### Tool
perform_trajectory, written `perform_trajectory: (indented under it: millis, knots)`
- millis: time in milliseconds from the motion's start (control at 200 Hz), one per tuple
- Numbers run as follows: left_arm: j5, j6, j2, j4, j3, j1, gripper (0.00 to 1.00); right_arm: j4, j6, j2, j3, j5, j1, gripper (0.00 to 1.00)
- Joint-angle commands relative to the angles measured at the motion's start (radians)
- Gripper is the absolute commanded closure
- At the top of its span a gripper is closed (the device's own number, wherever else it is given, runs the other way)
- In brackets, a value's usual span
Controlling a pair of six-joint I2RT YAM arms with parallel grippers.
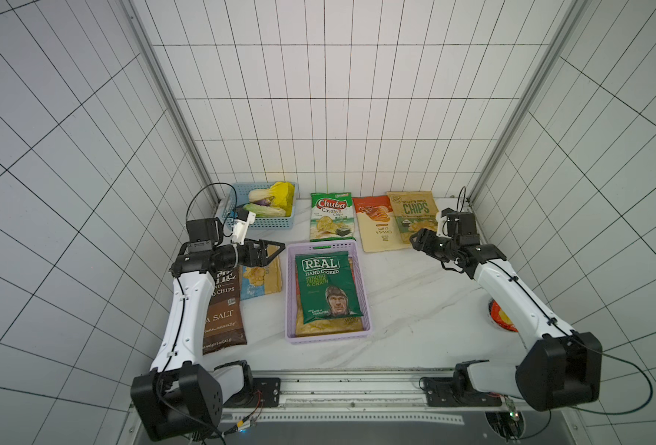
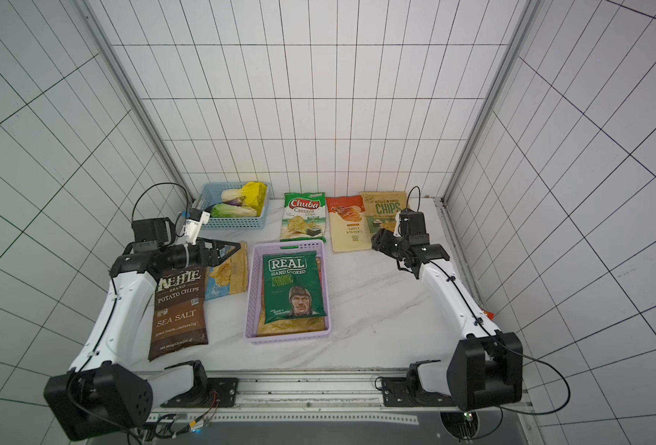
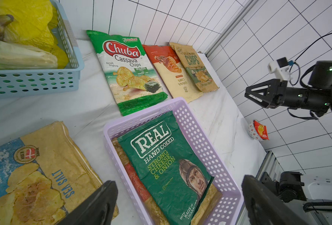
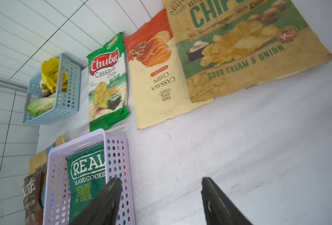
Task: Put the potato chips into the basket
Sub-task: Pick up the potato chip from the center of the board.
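REAL bag (image 1: 328, 287) lengthwise in basket (image 1: 291, 293), top toward back wall (image 1: 318, 115); left end effector (image 1: 276, 255), right end effector (image 1: 414, 239) open.

On the white marbled tabletop (image 1: 415, 300) I see the lilac basket (image 1: 291, 293) centred, a blue basket (image 1: 265, 223) back-left, the Chuba bag (image 1: 330, 217), cassava bag (image 1: 376, 227) and CHIPS bag (image 1: 411, 212) behind it, the Kettle bag (image 2: 178, 308) and sea-salt bag (image 2: 230, 277) to its left.

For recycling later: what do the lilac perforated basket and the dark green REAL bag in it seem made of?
The shallow lilac perforated basket looks like moulded plastic, smooth, semi-matte: even colour, regular round holes. The dark green REAL bag looks like thin printed film, slightly glossy, softly creased; any lining is hidden.
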Motion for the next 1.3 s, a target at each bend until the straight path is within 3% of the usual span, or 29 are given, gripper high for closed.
perform_trajectory:
  millis: [0, 140, 265, 415, 909, 1029, 1069, 1169, 1249, 1294]
  knots:
    - [0.070, 0.022, 0.018, 0.018, -0.013, 0.000, 0.02, 0.184, 0.190, 0.041, -0.096, -0.070, -0.102, 0.33]
    - [0.036, 0.024, 0.008, 0.031, -0.030, -0.010, 0.02, 0.416, 0.403, 0.151, -0.161, -0.064, -0.169, 0.34]
    - [0.045, 0.010, 0.008, 0.045, -0.046, -0.019, 0.02, 0.489, 0.499, 0.300, -0.102, -0.047, -0.177, 0.36]
    - [0.054, 0.006, 0.009, 0.051, -0.052, -0.027, 0.02, 0.549, 0.574, 0.436, -0.033, -0.034, -0.179, 0.38]
    - [0.038, 0.001, 0.002, 0.061, -0.056, -0.036, 0.02, 0.670, 0.686, 0.641, 0.022, -0.012, -0.183, 0.42]
    - [0.037, 0.003, 0.001, 0.061, -0.056, -0.036, 0.02, 0.695, 0.695, 0.676, 0.036, -0.004, -0.183, 0.50]
    - [0.037, 0.003, 0.001, 0.062, -0.056, -0.036, 0.02, 0.699, 0.696, 0.693, 0.046, -0.009, -0.185, 0.57]
    - [0.034, -0.004, 0.000, 0.065, -0.056, -0.036, 0.02, 0.732, 0.702, 0.722, 0.062, -0.030, -0.184, 0.61]
    - [0.036, -0.006, -0.002, 0.068, -0.059, -0.036, 0.02, 0.772, 0.711, 0.719, 0.053, -0.035, -0.184, 0.72]
    - [0.036, -0.006, -0.003, 0.070, -0.060, -0.036, 0.02, 0.782, 0.708, 0.706, 0.045, -0.032, -0.185, 0.83]
